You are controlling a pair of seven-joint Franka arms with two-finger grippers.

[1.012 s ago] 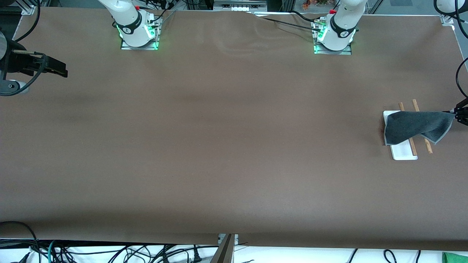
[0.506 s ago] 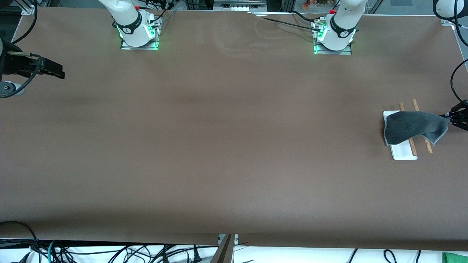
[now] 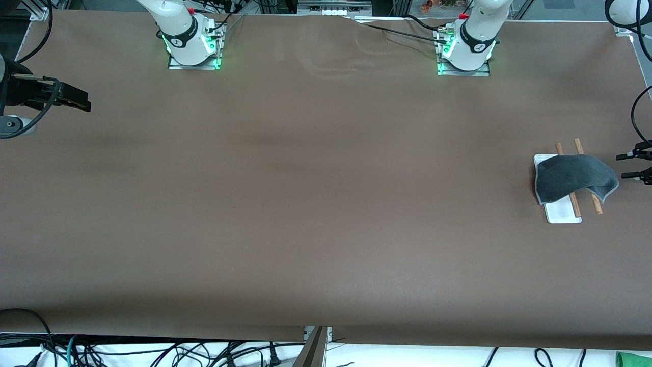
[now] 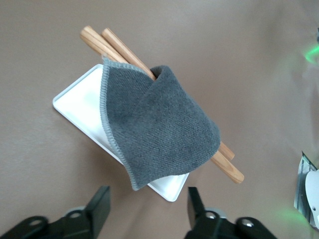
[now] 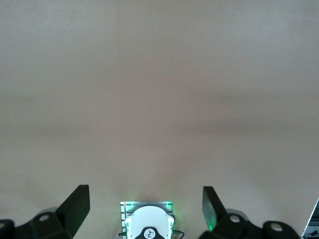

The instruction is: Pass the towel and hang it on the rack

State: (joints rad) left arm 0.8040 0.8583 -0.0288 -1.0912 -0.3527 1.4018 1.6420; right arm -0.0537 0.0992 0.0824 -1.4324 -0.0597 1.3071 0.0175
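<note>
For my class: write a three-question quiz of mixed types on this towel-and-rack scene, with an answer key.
1. True or false: the left gripper grips the towel.
2. Which towel face shows? A pink-red B dark grey
3. Fill in: the towel is draped over the rack's two wooden ____.

Key: 1 false, it is open, beside the rack. 2 B. 3 rods. The right gripper waits open at its end of the table.

Towel (image 4: pixel 159 132): dark grey terry cloth, nubby, stitched edge. Rack (image 4: pixel 82 102): smooth glossy white plastic base, matt wooden rods. Table (image 3: pixel 305 204): matt brown covering.
</note>
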